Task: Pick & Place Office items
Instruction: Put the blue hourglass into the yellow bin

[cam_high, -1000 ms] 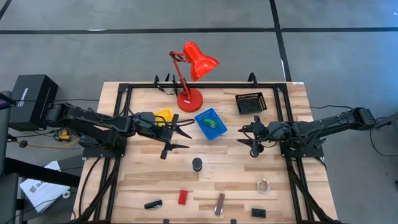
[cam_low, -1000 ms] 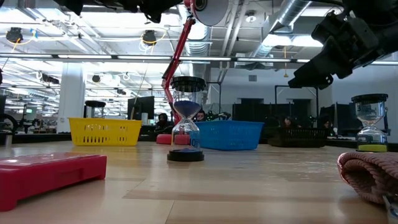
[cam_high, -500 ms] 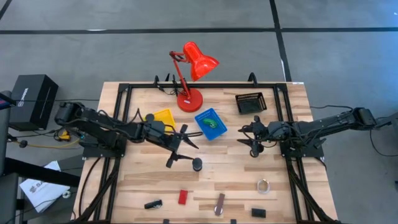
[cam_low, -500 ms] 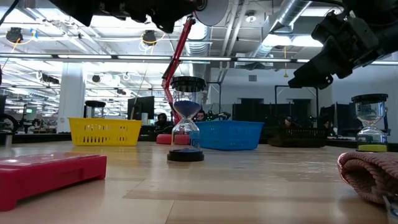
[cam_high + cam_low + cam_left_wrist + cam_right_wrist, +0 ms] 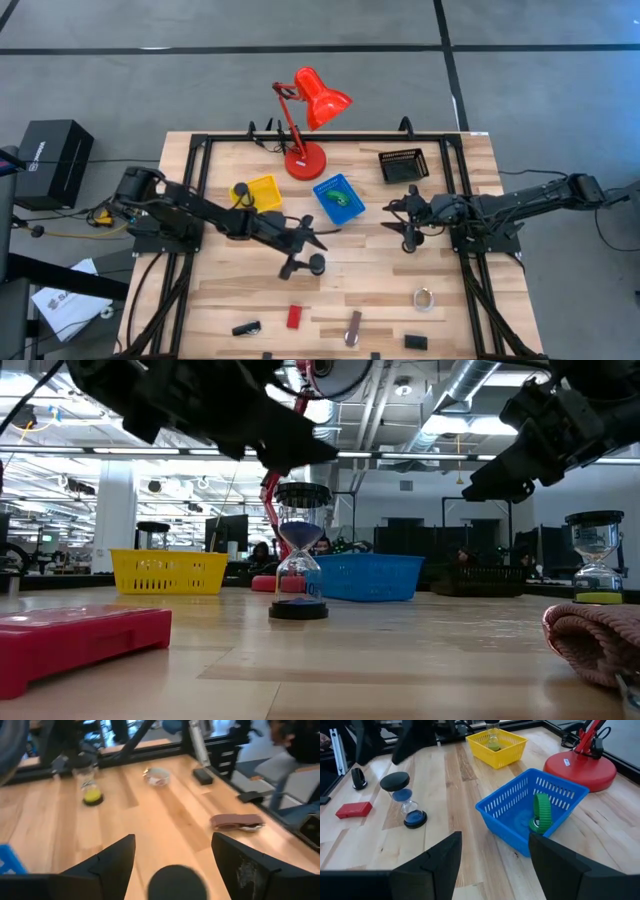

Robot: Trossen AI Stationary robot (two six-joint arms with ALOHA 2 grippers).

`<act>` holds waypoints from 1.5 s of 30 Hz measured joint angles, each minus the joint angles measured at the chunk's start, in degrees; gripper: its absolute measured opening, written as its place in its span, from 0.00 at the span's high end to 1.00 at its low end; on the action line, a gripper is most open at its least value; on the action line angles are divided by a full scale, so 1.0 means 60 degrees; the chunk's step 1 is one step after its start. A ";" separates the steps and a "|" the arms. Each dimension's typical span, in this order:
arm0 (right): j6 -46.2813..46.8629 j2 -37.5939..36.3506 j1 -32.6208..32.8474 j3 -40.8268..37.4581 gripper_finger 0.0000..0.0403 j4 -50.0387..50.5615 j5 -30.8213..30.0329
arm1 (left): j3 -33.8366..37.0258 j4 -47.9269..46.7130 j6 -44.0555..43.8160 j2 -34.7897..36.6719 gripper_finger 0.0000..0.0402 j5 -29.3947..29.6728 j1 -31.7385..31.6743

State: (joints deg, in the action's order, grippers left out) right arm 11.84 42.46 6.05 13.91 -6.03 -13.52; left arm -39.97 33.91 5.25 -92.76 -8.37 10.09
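Observation:
A black-capped hourglass with blue sand (image 5: 316, 263) stands upright on its base at the table's middle; it also shows in the low view (image 5: 298, 550). My left gripper (image 5: 303, 252) is open, its fingers on either side of the hourglass's top cap (image 5: 177, 882), not touching it. My right gripper (image 5: 407, 228) is open and empty, above the table right of the blue tray (image 5: 338, 198), which holds a green piece (image 5: 541, 812). Near the front edge lie a red block (image 5: 293, 317), a black piece (image 5: 246, 328), a brown-silver bar (image 5: 353, 328), a black block (image 5: 416, 342) and a silvery ring (image 5: 424, 298).
A red desk lamp (image 5: 305, 120) stands at the far edge. A yellow tray (image 5: 262, 190) sits left of the blue tray and a black mesh tray (image 5: 401, 165) at the far right. A second hourglass with yellow sand (image 5: 91, 795) stands right of the table's middle.
My left gripper has gone toward the table's right and near edges, from beside the yellow tray to the blue-sand hourglass, and has come lower. It has stayed open. The hourglass has stayed where it was.

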 joint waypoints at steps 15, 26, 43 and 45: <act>-0.1047 0.0000 -0.0618 0.0000 0.45 -0.0025 -0.0003 | -0.0007 -0.0019 -0.0707 -0.0945 0.31 0.0737 0.0375; -0.1047 0.0000 -0.0667 0.0000 0.45 -0.0033 -0.0003 | -0.0018 -0.0104 -0.0680 -0.0851 0.31 0.0756 0.0362; -0.1047 0.0000 -0.0660 0.0000 0.45 -0.0038 0.0001 | 0.0073 -0.0328 -0.0677 -0.0851 0.37 0.0753 0.0324; -0.1048 0.0000 -0.0660 0.0000 0.45 -0.0038 0.0000 | 0.0073 -0.0328 -0.0693 -0.0851 0.40 0.0752 0.0324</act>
State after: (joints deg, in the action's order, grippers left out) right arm 5.56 42.46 2.09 13.91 -6.26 -13.52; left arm -39.53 31.94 1.09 -97.86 -3.86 12.03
